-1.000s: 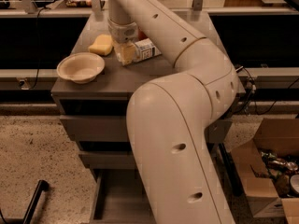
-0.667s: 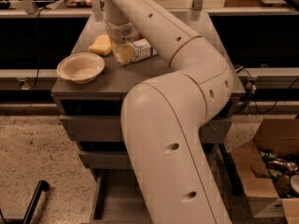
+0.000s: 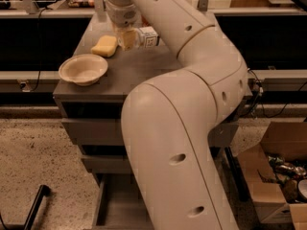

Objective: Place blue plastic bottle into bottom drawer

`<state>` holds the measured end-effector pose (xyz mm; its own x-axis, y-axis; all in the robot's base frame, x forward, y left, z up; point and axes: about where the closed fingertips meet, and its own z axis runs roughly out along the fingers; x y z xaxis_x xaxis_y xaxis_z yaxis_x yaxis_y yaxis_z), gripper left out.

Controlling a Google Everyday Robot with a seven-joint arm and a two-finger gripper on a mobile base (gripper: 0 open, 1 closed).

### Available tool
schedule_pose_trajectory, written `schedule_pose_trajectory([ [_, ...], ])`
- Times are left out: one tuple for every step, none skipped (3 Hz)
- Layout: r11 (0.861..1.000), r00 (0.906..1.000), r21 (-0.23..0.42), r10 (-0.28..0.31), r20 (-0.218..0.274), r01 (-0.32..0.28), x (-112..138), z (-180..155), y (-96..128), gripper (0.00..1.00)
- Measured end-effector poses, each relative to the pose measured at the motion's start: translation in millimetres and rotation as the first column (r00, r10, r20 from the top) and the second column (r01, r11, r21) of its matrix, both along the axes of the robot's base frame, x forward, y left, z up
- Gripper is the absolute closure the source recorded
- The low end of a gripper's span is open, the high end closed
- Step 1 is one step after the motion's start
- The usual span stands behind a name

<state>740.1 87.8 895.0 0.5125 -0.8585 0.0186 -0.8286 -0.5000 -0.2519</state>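
My gripper reaches down over the back of the cabinet top. It is shut on the cap end of the blue plastic bottle, which hangs sideways with its white, blue-printed label pointing right, a little above the top. The bottom drawer stands pulled out at the foot of the cabinet. Its grey floor shows to the left of my arm, and my arm hides most of the rest.
A beige bowl sits on the front left of the cabinet top, with a yellow sponge behind it, just left of my gripper. A sliver of red shows behind the bottle. An open cardboard box stands on the floor at the right, and a black bar at the lower left.
My gripper and the bottle have moved together up from the cabinet top. The bowl and the sponge have not moved.
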Motion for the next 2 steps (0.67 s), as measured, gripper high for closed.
schedule_pose_trajectory([
  [0.995,0.9971,0.077,-0.069,0.032,0.066,-13.9,42.5,-11.0,1.00],
  [0.973,0.9864,0.175,-0.160,0.037,0.152,-40.5,79.9,-18.7,1.00],
])
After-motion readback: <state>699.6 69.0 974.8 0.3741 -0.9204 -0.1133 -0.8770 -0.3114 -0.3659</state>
